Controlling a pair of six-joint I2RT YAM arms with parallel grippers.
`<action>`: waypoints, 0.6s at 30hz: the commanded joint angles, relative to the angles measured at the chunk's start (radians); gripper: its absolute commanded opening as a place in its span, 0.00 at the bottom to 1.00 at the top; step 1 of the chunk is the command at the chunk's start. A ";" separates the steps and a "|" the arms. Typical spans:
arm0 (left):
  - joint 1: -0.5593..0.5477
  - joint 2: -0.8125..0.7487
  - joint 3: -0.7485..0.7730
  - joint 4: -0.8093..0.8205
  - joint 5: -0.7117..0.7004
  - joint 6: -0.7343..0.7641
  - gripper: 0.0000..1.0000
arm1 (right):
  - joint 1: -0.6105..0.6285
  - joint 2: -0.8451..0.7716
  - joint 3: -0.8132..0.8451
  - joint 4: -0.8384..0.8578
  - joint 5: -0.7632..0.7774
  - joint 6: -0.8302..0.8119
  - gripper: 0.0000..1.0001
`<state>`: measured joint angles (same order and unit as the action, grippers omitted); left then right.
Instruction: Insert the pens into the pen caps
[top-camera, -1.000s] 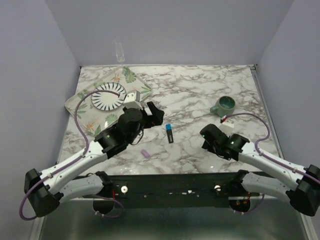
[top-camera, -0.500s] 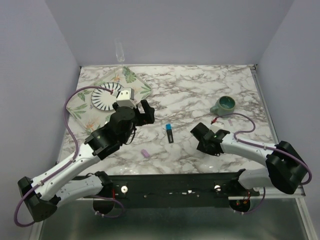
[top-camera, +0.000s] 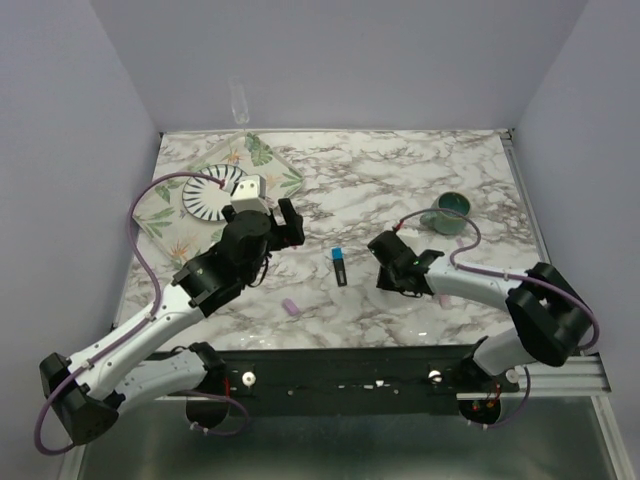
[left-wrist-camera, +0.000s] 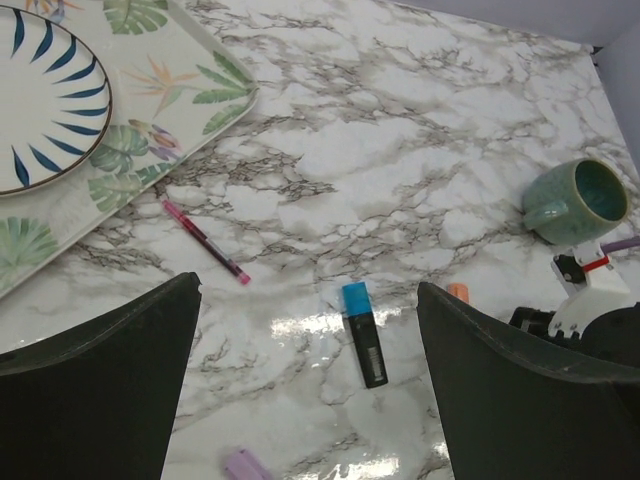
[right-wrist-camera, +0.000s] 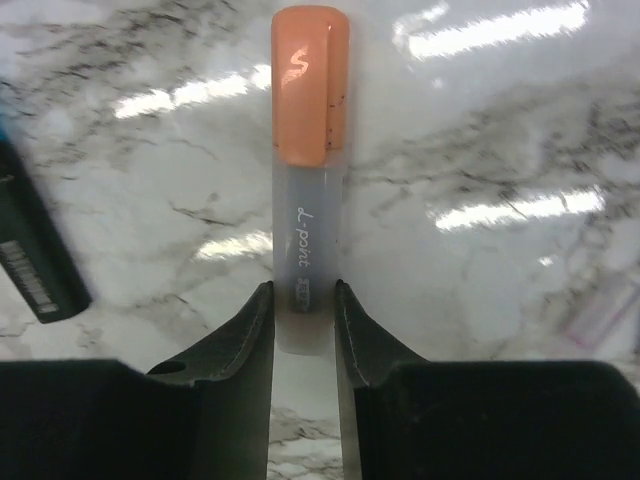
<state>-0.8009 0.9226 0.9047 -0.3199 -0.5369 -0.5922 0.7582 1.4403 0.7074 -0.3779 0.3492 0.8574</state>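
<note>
In the right wrist view my right gripper (right-wrist-camera: 303, 300) is shut on the pale grey marker (right-wrist-camera: 305, 230), both fingers pressed against the lower part of its body. Its orange end (right-wrist-camera: 310, 85) points away from me. The marker lies low over the marble table. A black marker with a blue end (top-camera: 340, 266) lies just left of that gripper (top-camera: 383, 268). In the left wrist view my left gripper (left-wrist-camera: 308, 290) hangs wide open above the black marker (left-wrist-camera: 364, 334), holding nothing. A light purple cap (left-wrist-camera: 245, 466) lies near the front. A thin red pen (left-wrist-camera: 205, 241) rests beside the tray.
A teal-green mug (top-camera: 452, 211) stands at the right of the table. A leaf-patterned tray (top-camera: 265, 155) at the back left holds a blue-striped plate (top-camera: 215, 195). A blurred pale pink thing (right-wrist-camera: 610, 310) lies at the right edge of the right wrist view.
My right arm has swung left towards the black marker and its jaws have narrowed onto the grey marker. The left arm has moved slightly left, still wide open.
</note>
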 joint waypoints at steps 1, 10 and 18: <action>0.009 0.031 0.006 -0.045 -0.051 -0.023 0.99 | -0.002 0.094 0.127 0.088 -0.059 -0.185 0.25; 0.016 0.015 -0.004 -0.041 -0.061 -0.027 0.99 | -0.002 0.077 0.178 0.073 -0.084 -0.296 0.56; 0.019 0.044 0.052 -0.116 -0.069 -0.046 0.99 | -0.029 -0.030 0.178 -0.153 0.010 -0.226 0.59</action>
<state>-0.7876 0.9585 0.9089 -0.3779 -0.5625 -0.6178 0.7567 1.4765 0.8654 -0.3450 0.2871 0.5835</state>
